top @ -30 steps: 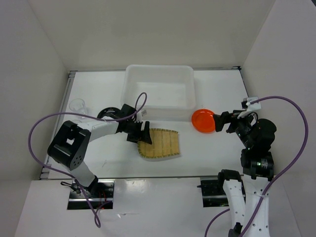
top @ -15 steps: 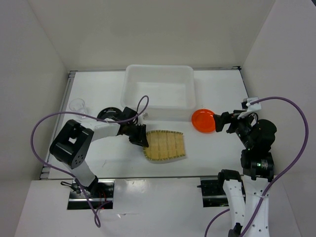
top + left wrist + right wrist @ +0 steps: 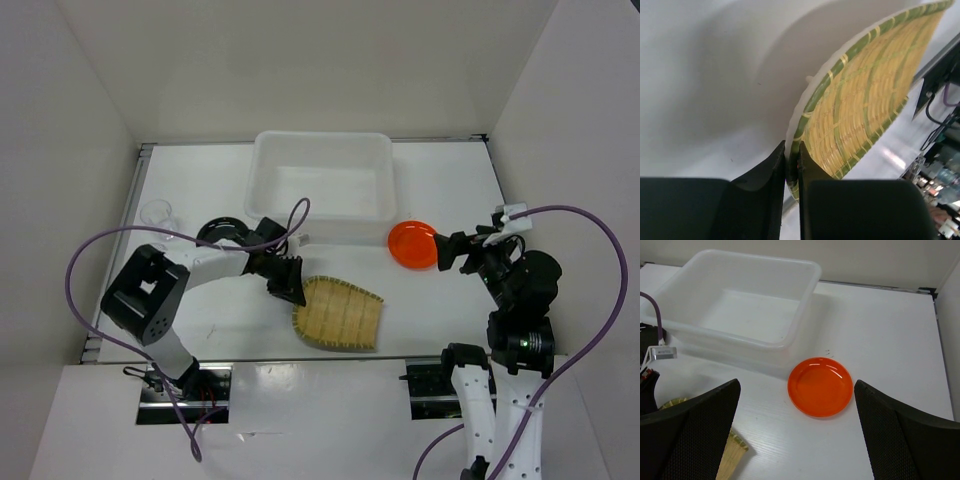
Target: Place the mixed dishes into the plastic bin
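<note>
Bamboo tray clamped by its rim in left end effector; right end effector gapes wide, orange plate just ahead.

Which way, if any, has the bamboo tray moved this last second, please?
Yes. Against the plastic bin in the top view, the bamboo tray has shifted right and farther from it, its rim clamped in the left pincer.
</note>
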Action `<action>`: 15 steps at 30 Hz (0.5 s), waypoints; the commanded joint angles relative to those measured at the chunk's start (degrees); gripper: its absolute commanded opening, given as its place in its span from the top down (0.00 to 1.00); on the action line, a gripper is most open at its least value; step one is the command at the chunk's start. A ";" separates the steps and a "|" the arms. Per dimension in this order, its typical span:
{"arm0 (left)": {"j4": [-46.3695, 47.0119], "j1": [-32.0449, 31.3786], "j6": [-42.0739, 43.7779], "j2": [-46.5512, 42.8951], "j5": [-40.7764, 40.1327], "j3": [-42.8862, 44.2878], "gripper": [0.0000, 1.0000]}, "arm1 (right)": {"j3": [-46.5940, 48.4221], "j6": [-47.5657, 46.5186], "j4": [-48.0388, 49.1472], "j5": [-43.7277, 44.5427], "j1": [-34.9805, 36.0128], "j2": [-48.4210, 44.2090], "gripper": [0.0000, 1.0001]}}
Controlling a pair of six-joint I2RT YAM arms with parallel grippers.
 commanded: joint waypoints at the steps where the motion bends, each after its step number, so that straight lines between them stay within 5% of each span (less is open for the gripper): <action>1: -8.34 -0.60 4.49 -5.09 -0.62 7.65 1.00 | -0.46 0.20 2.69 1.15 -0.26 -0.84 0.01; 3: -14.49 -0.60 4.50 -6.25 -0.61 13.36 1.00 | -0.99 0.72 2.69 1.15 -0.26 -0.84 0.01; 9: -33.21 1.59 5.20 0.24 -3.25 49.55 1.00 | -1.51 0.72 3.22 1.76 -0.26 -1.45 0.01; 15: -44.90 6.43 2.39 22.25 -4.04 90.23 1.00 | -1.51 1.25 3.22 2.29 -0.26 -1.46 0.01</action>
